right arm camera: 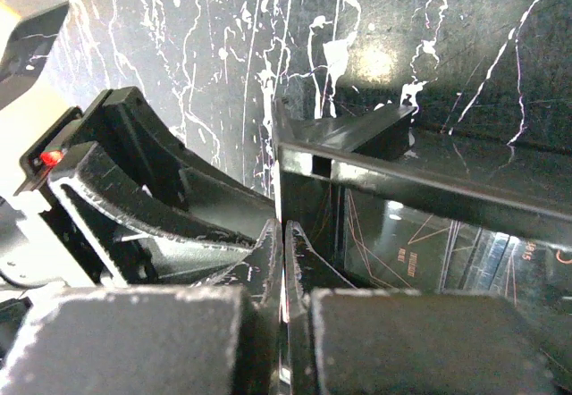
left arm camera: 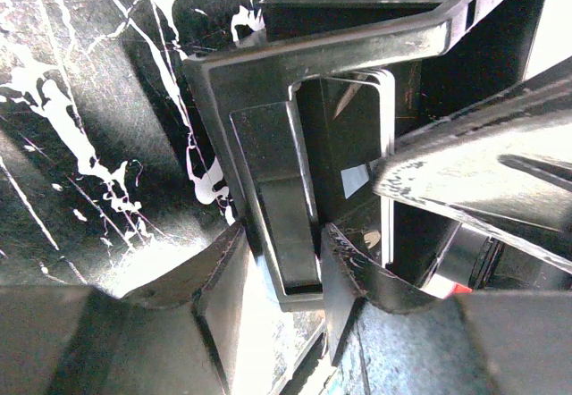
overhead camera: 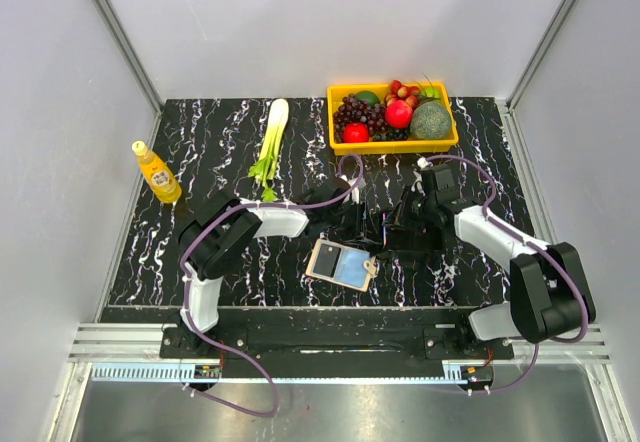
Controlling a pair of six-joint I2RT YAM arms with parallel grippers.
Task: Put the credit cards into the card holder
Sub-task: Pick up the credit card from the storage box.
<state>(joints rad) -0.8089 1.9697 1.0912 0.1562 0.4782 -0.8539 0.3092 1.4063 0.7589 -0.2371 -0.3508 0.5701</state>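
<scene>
the card holder (overhead camera: 340, 264) lies open on the black marbled table (overhead camera: 220, 152), near its front edge and between the two arms, showing a dark panel and a light blue one. just behind it both grippers meet at a black plastic box (left arm camera: 259, 82). the left gripper (left arm camera: 286, 252) is clenched on the box's wall. the right gripper (right arm camera: 284, 243) is pressed fully together at the box's corner; i cannot tell if a card edge sits between. a dark credit card (right arm camera: 402, 243) with thin orange lines stands inside the box. a yellow tray (overhead camera: 395, 146) of fruit, a celery stalk (overhead camera: 272, 137) and a juice bottle (overhead camera: 158, 172) sit farther back.
</scene>
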